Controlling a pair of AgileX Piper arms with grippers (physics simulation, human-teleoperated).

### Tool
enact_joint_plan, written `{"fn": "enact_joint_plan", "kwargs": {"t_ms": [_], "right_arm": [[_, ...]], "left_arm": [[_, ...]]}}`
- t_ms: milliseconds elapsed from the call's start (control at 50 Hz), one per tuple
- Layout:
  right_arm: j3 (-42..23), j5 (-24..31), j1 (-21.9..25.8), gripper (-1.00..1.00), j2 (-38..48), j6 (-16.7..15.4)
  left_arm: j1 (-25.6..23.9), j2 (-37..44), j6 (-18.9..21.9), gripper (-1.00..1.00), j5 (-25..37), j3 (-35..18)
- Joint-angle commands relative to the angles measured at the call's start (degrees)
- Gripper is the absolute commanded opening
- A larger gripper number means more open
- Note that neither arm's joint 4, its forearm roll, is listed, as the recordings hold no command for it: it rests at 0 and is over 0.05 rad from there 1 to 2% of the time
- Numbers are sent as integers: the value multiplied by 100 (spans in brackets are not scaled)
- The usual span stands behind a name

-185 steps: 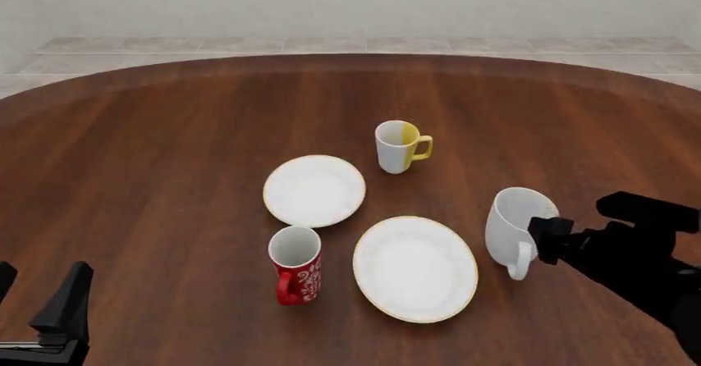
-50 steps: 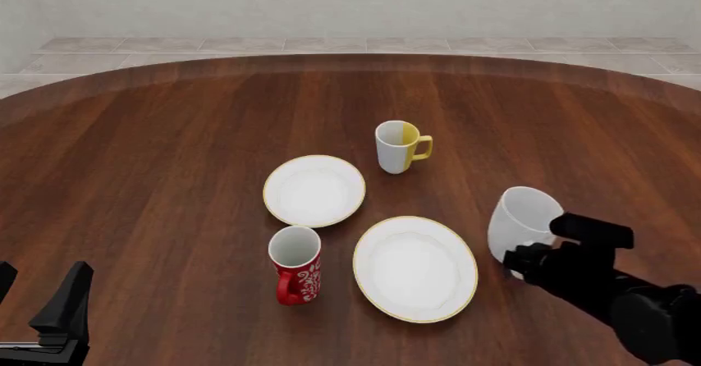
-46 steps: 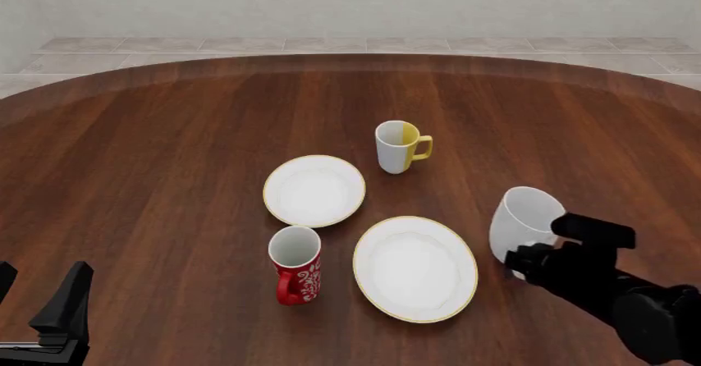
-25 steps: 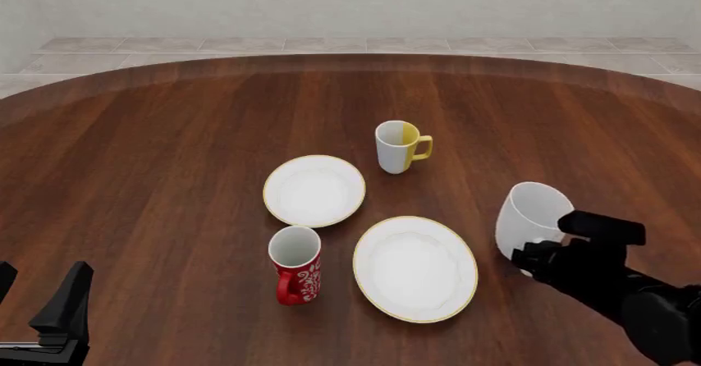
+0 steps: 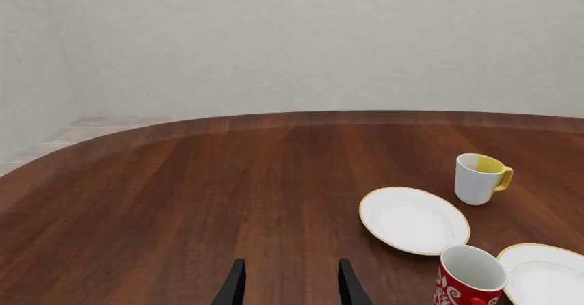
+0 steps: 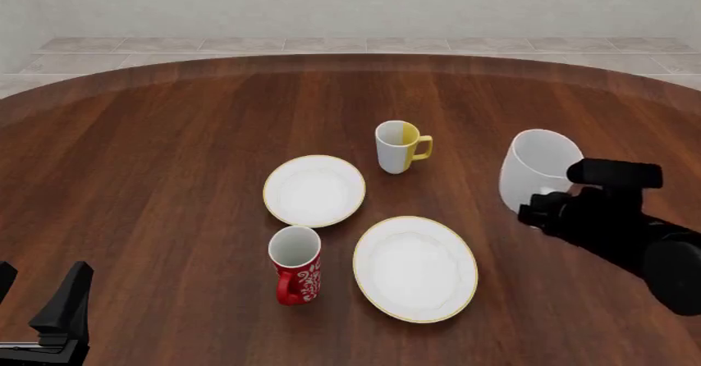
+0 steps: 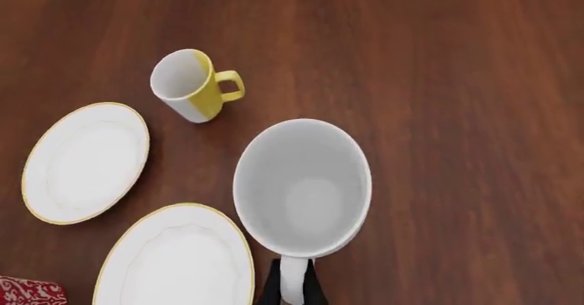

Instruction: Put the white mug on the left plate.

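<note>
The right end effector [image 6: 544, 210] is clamped on the handle of the white mug [image 6: 537, 171], holding it mouth up above the worktop [image 6: 164, 161], to the right of the white-and-yellow mug [image 6: 396, 146]. The left plate [image 6: 314, 189], small and gold-rimmed, sits bare, well apart from the mug, with the oval plate [image 6: 415, 268] and red mug [image 6: 295, 264] near it. The left end effector [image 5: 288, 286] hangs with fingers apart over bare wood at the near left.

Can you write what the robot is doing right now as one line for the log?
right gripper: shut on white mug handle, lifted | left gripper: open, idle | left plate: bare | step: carry mug to plate
</note>
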Motion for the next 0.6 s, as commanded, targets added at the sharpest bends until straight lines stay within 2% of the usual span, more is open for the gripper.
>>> {"fn": "enact_joint_plan", "kwargs": {"t_ms": [20, 600], "right_arm": [[-745, 371, 214, -100, 88, -231], [-2810, 533, 1146, -100, 1469, -333]], "left_arm": [[0, 0, 0, 100, 0, 0], [0, 0, 1, 100, 0, 0]]}}
